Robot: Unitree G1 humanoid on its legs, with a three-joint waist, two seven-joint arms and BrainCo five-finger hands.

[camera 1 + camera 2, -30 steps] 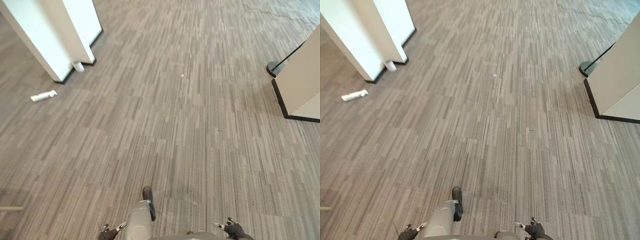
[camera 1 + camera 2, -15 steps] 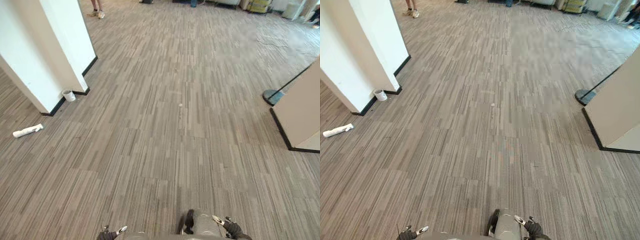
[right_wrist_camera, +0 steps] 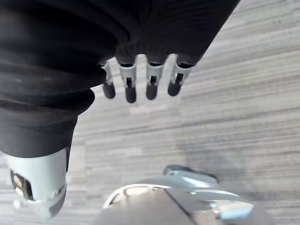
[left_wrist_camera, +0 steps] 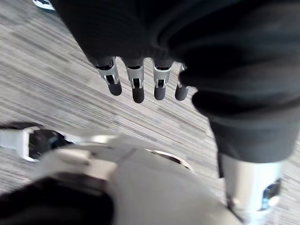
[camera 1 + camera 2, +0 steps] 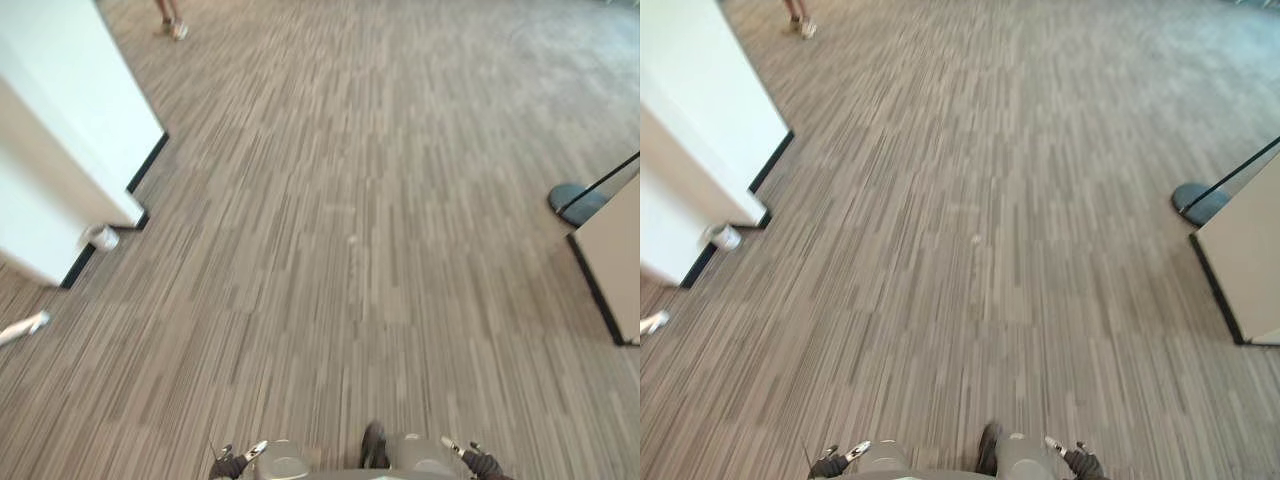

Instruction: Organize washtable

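Observation:
My left hand [image 5: 232, 463] and right hand [image 5: 478, 462] hang low at my sides over grey striped carpet. In the left wrist view the left hand's fingers [image 4: 136, 86] hang relaxed with only carpet past them. The right wrist view has the right hand's fingers [image 3: 129, 86] just as loose and holding nothing. A white tube-like item [image 5: 22, 328] lies on the floor at the far left, and a small white cup [image 5: 103, 237] stands at the foot of a white pillar [image 5: 60, 130].
A beige partition with a dark base edge [image 5: 615, 260] stands at the right, with a round dark stand base [image 5: 575, 198] beside it. A person's feet [image 5: 170, 25] show at the far upper left. Open carpet stretches ahead.
The whole picture has shifted, so the camera has moved: the pillar and the partition now stand closer to the sides. Both hands hang as before.

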